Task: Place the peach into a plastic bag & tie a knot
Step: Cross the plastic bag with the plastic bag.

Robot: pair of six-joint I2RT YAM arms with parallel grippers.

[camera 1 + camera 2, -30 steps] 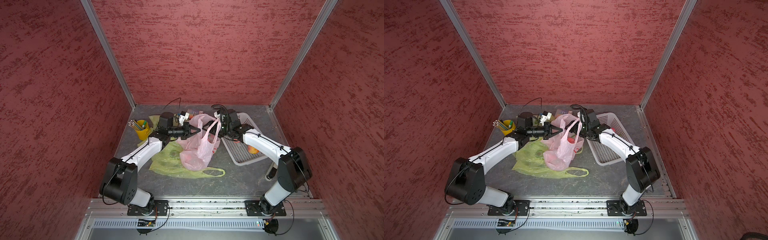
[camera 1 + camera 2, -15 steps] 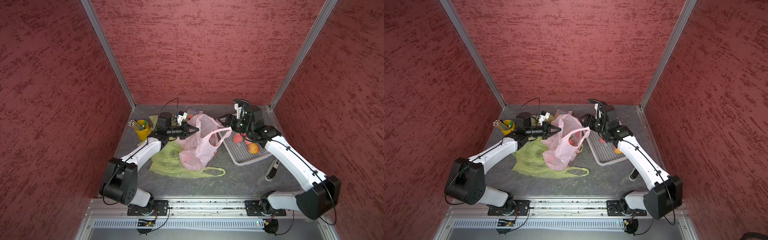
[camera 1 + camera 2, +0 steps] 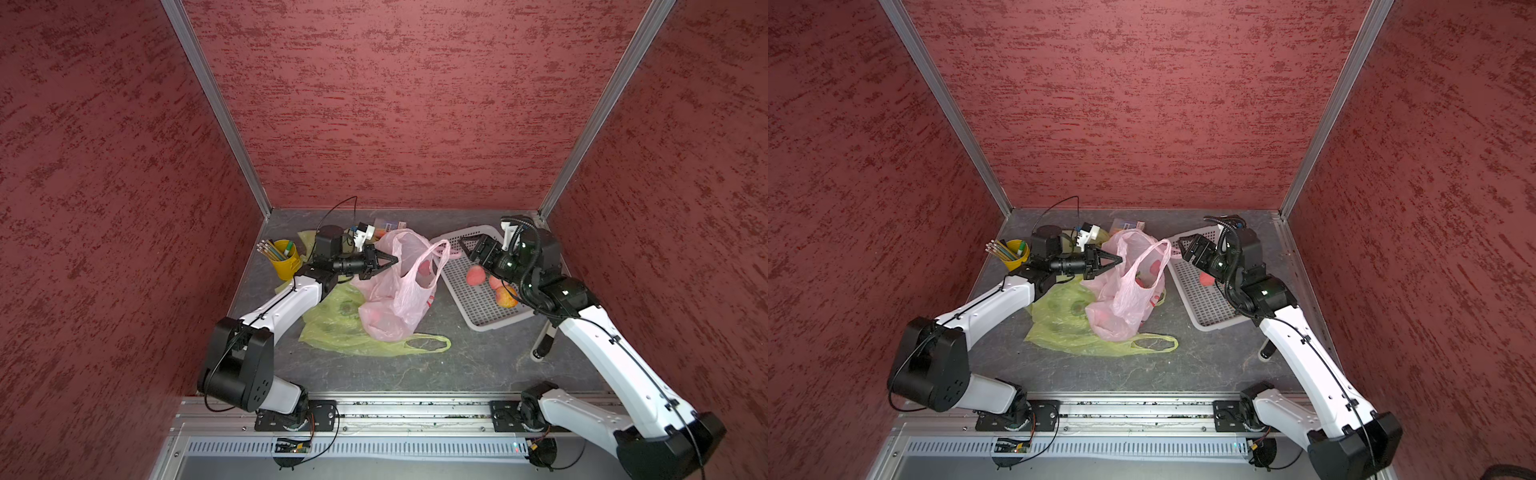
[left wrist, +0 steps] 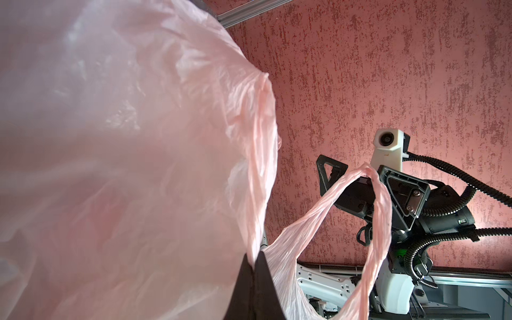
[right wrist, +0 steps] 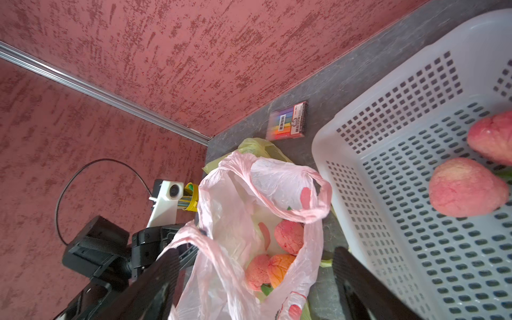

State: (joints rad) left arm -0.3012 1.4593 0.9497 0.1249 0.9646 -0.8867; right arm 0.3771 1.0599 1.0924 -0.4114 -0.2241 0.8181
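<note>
The translucent pink plastic carrier bag (image 3: 399, 286) hangs by one side of its mouth from the left gripper (image 3: 390, 261), whose jaws are pinched flat on the film. Its other loop handle (image 5: 318, 199) stands free. With a single hold, that free side could sag across the opening, and a dropped fruit would then hit film and roll off. The thin film could also slip from the pinch or tear as weight is added.

The bag rests partly on a flat yellow-green plastic bag (image 3: 336, 324). That slick layer may let it slide if it is bumped.

The white perforated plastic basket (image 3: 478, 316) sits just beside the pink bag on the right arm's side. It looks light, so a clumsy grab might shove it into the bag.

The right gripper (image 3: 473, 247) hovers over the basket's corner nearest the bag, fingers spread wide and holding nothing.

Round pink-and-cream peaches (image 5: 468, 188) lie loose in the basket and are likely to roll away from closing fingers. More peaches (image 5: 288, 235) already lie inside the bag.

For room to move, the table in front of the bag is bare. Behind the bag the wall is close, with a small box of coloured pens (image 5: 288, 120) there. A yellow cup of pencils (image 3: 284, 259) stands beyond the left gripper.
</note>
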